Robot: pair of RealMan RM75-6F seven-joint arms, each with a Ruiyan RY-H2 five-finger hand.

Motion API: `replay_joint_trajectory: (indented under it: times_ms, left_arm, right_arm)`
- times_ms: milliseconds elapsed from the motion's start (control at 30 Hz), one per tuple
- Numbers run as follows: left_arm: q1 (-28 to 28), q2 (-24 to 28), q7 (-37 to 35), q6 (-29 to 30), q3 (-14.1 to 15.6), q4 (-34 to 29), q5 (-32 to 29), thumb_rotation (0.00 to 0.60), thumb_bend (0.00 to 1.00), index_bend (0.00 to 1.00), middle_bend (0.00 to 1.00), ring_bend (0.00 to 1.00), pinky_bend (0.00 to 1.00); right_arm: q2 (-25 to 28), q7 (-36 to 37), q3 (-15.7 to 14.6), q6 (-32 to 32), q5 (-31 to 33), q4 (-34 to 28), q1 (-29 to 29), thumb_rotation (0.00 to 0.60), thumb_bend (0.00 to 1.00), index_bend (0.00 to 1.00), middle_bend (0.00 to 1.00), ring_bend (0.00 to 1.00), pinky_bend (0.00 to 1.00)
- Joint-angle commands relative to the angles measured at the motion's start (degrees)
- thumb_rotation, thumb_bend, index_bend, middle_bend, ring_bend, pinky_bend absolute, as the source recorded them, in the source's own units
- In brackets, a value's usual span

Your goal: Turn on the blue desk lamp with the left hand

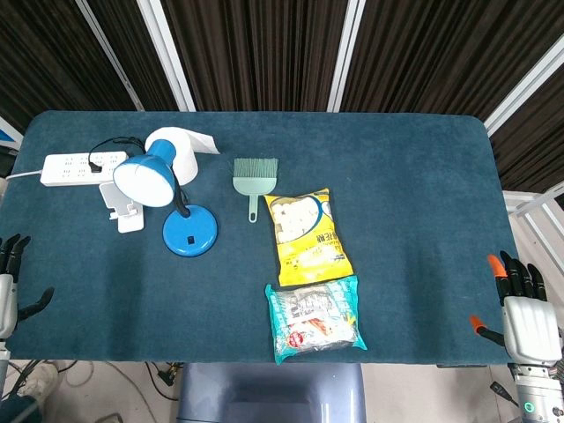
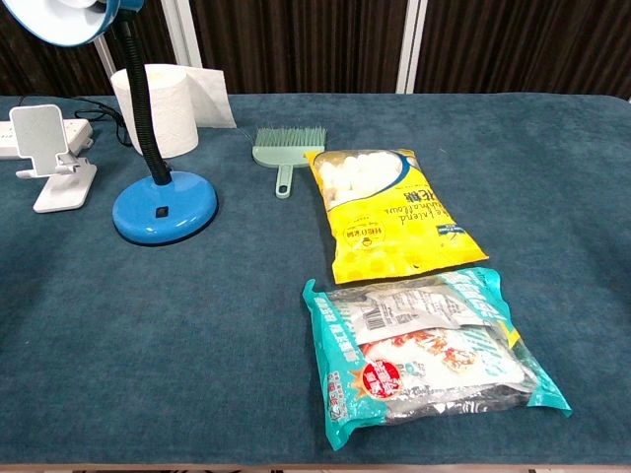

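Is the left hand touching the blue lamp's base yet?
Apart. The head view shows the left hand at the table's left edge, with bare blue cloth between it and the blue lamp's base.

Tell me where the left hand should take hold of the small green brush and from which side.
Grip the small green brush by its short handle, which points toward the robot, coming from above on the near side. It lies flat, bristles away. The yellow snack bag crowds its right, so the left hand approaches from the blue lamp base side.
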Motion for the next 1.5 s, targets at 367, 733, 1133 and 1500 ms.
replay_joint_trajectory:
  times_ms: [367, 733, 1133, 1500]
  left_arm:
    - [0.23, 0.27, -0.22, 0.33, -0.02, -0.12, 0.00, 0.600, 0.21, 0.17, 0.09, 0.00, 0.03]
    - [-0.23, -0.14, 0.35, -0.72, 0.16, 0.17, -0.24, 0.600, 0.21, 0.17, 0.09, 0.00, 0.03]
    - [-2.98, 0.17, -2.41, -4.67, -0.42, 0.01, 0.66, 0.600, 0.25, 0.17, 0.16, 0.09, 0.30]
    - [-10.72, -0.01, 0.52, -16.51, -1.29, -2.77, -1.49, 0.600, 0.49, 0.15, 0.61, 0.59, 0.67]
  right_arm:
    - [-0.31, -0.04, -0.11, -0.40, 0.03, 0.26, 0.15, 0.600, 0.25, 0.06, 0.02, 0.06, 0.03]
    - [-0.14, -0.21, 0.13, 0.10, 0.23, 0.02, -0.04, 0.600, 0.25, 0.06, 0.02, 0.06, 0.03]
    - [-0.71, -0.83, 0.46, -0.81, 1.64, 0.58, 0.36, 0.600, 0.25, 0.06, 0.02, 0.06, 0.03]
    - [-0.84, -0.93, 0.73, -0.37, 2.12, 0.49, 0.20, 0.600, 0.25, 0.06, 0.02, 0.06, 0.03]
